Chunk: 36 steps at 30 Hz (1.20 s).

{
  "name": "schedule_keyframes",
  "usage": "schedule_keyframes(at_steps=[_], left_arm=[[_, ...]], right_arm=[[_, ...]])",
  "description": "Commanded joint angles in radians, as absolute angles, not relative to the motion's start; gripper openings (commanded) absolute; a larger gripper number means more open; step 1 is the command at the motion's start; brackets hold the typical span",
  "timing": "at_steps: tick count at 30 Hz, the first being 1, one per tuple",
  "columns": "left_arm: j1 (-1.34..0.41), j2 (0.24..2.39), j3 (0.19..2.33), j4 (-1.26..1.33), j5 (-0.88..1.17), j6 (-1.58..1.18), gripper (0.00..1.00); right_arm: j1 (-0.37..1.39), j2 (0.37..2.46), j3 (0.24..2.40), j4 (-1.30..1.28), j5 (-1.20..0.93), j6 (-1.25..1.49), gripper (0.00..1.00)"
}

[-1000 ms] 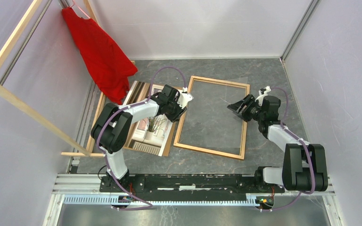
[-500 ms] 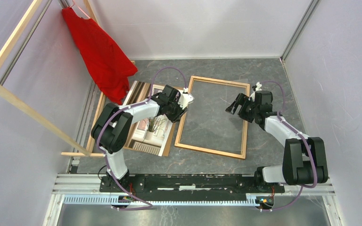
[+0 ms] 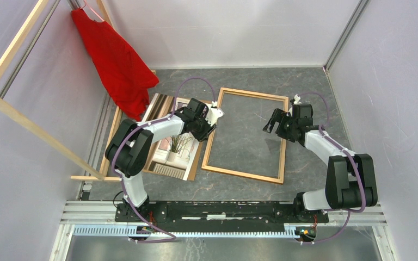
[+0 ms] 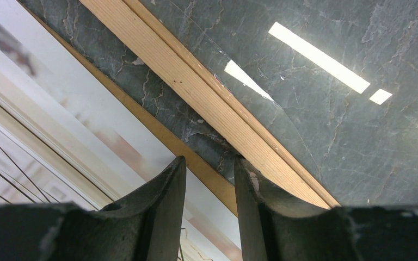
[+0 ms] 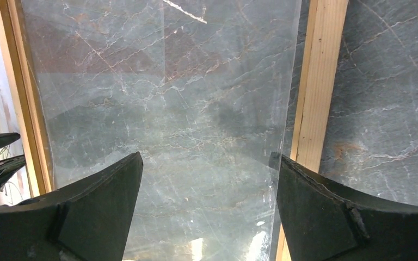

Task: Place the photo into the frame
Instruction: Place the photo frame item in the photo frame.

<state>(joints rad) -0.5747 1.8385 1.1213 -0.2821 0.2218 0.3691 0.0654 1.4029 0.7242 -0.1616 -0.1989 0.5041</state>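
Frame (image 5: 317, 81) rails flank a clear sheet (image 5: 168, 98), distinct only beneath right claw (image 5: 209, 163).

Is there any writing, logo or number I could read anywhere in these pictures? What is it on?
None: no view shows text that can be read.
The photo: a potted plant, no lettering visible.
The frame: bare wood, no label.
The red cloth: plain, no print.
The black bar at the arms' bases: a few pale marks, too small to read.
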Motion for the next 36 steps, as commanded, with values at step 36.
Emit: schedule_keyframes(at_steps=[36], left_arm=[[-0.601, 1.904, 1.205, -0.333, 0.296, 0.372, 0.44]], right_arm=[[-0.057, 1.265, 0.705, -0.165, -0.235, 0.481, 0.98]])
